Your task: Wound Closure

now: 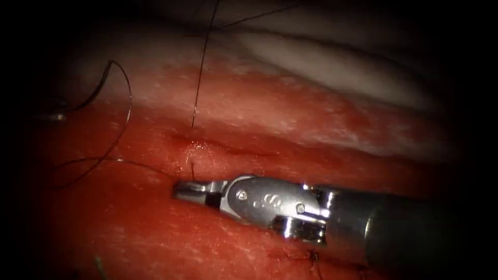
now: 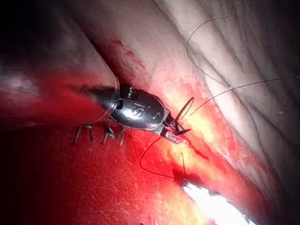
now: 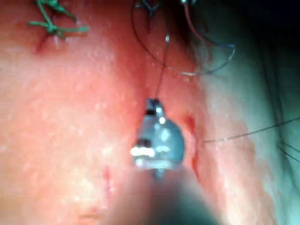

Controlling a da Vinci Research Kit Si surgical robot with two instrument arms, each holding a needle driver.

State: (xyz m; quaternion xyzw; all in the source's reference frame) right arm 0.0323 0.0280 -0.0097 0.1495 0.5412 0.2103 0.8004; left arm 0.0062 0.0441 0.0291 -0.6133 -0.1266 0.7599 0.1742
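The right tool's fingers [image 1: 189, 191] press together on the thread [image 1: 199, 78] beside the cut [image 1: 228, 150], low against the tissue [image 1: 290, 114]; whether they also hold the needle cannot be told.

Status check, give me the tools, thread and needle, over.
Right tool jaws shut on thread, low at the cut. Thread runs up over tissue. Needle not made out. Tied stitches beside the tool's shaft.

Silver wristed right tool [image 1: 189, 191], stamped marking perhaps "S", small screws, dark shaft [image 1: 410, 228]
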